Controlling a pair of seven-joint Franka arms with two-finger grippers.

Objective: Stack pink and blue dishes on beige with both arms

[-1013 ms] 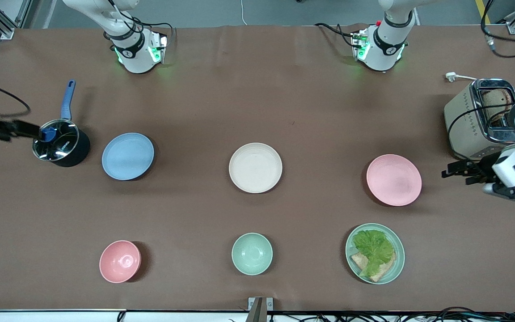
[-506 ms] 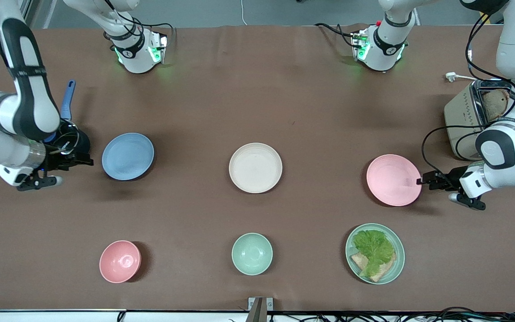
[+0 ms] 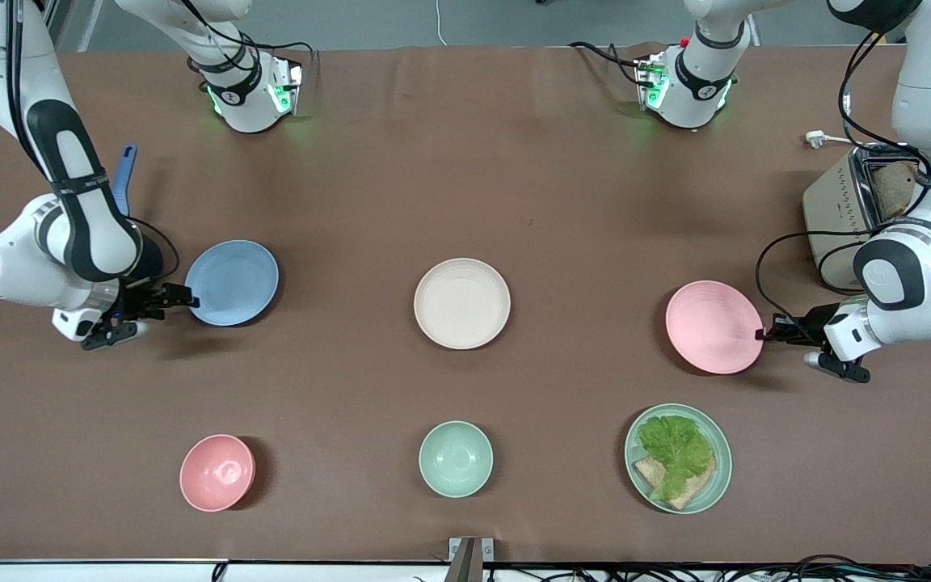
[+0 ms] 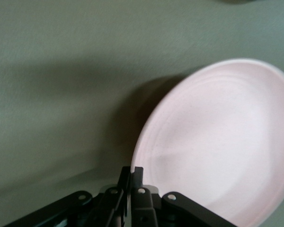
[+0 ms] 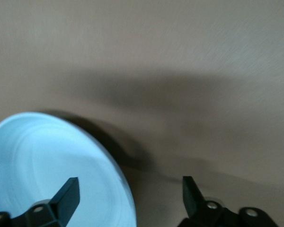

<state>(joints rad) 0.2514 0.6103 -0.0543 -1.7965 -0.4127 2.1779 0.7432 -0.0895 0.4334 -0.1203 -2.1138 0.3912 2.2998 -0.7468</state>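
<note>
Front view: rim grasps on both sides, so keep each plate level and lift only once the pinch is firm. Shallow round pale pink matte plate (image 3: 713, 326) toward the left arm's end of the counter, its rim edge touching the left claw (image 3: 766, 334), shut on that rim. Shallow round light blue matte plate (image 3: 231, 282) toward the right arm's end, its rim just at the tips of the right claw (image 3: 183, 297), spread and not yet closed. Shallow cream-beige matte plate (image 3: 461, 303) mid-counter between the two, bare, waiting as the base.

Left wrist view: black fingers (image 4: 137, 177) pressed together over the pink rim (image 4: 141, 142); looks pinched, plate slightly tilted off the counter.

Right wrist view: two fingers (image 5: 71, 191) wide apart, blue plate's edge (image 5: 116, 170) between them. Best pushed a little deeper onto the rim before closing.
</note>
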